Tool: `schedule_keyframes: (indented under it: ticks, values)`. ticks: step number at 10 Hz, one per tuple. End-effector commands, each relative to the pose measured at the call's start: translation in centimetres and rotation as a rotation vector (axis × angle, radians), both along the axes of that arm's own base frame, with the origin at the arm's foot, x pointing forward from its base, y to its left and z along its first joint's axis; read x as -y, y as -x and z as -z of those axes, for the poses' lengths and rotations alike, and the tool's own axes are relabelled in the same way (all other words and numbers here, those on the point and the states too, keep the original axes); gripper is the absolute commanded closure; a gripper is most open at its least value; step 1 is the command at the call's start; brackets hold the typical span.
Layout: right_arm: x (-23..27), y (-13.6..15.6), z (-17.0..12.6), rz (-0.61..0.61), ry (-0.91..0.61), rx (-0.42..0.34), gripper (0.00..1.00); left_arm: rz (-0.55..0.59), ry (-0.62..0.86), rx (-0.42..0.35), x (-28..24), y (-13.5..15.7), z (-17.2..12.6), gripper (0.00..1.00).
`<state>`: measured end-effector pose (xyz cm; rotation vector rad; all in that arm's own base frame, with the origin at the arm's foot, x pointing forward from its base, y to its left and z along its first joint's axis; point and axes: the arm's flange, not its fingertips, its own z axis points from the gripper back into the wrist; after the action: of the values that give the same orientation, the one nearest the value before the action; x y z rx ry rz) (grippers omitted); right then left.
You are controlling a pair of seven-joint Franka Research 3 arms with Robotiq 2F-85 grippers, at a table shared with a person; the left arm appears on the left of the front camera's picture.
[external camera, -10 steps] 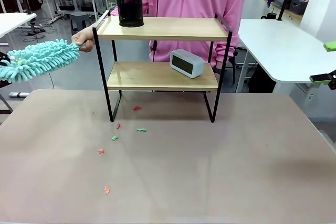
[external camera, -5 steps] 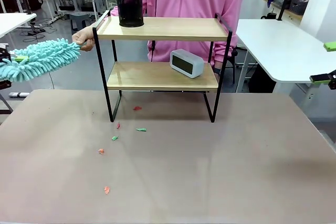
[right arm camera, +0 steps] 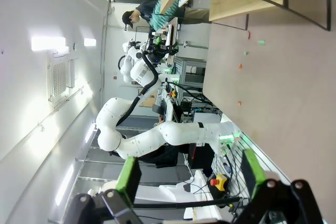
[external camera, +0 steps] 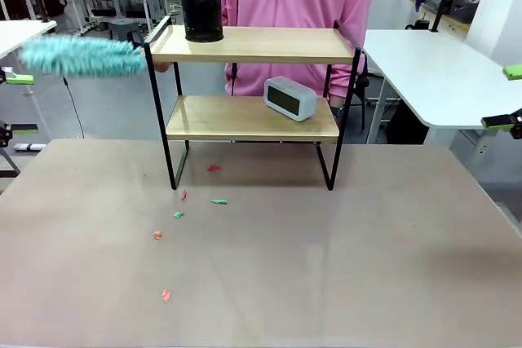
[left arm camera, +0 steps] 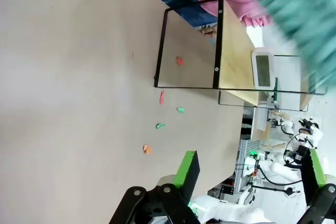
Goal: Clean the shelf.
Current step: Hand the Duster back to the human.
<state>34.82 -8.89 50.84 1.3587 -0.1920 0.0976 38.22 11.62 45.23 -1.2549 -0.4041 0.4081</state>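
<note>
The shelf (external camera: 253, 103) stands at 12 o'clock on the table (external camera: 326, 266), w/ a black cup (external camera: 201, 11) on top and a clock (external camera: 289, 98) on the lower board. A teal duster (external camera: 81, 56) (blurred) is at 10 o'clock beside it. Left gripper (left arm camera: 252, 179): jaws wide apart, holding nothing. Right gripper (right arm camera: 186, 179): also spread, empty. Paper scraps (external camera: 175, 214) lie in front.
</note>
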Motion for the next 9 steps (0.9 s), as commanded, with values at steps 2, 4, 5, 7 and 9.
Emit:
schedule_keyframes:
  ticks: [2, 4, 5, 7, 9]
  values:
    - [0.2, -0.1, -0.2, -0.011, -0.006, 0.024, 0.0, 0.102, 0.005, -0.089, 1.0, 1.6, 2.0, 0.0]
    - [0.0, 0.0, 0.0, 0.0, 0.0, 0.0, 0.0, 0.2, 0.071, -0.109, 4.1, 2.1, 3.4, 0.0]
    - [-3.0, 0.6, 1.8, -0.084, -0.01, -0.035, 0.0, 0.241, 0.121, -0.111, 6.3, 2.0, 4.0, 0.0]
    - [-8.7, 1.7, 8.3, -0.07, -0.123, -0.105, 0.0, 0.303, 0.168, -0.087, 11.1, 2.4, 5.0, 0.0]
    - [-5.5, 1.2, 8.2, 0.078, -0.171, -0.062, 0.0, 0.225, 0.264, -0.025, 10.8, 1.4, 5.1, 0.0]
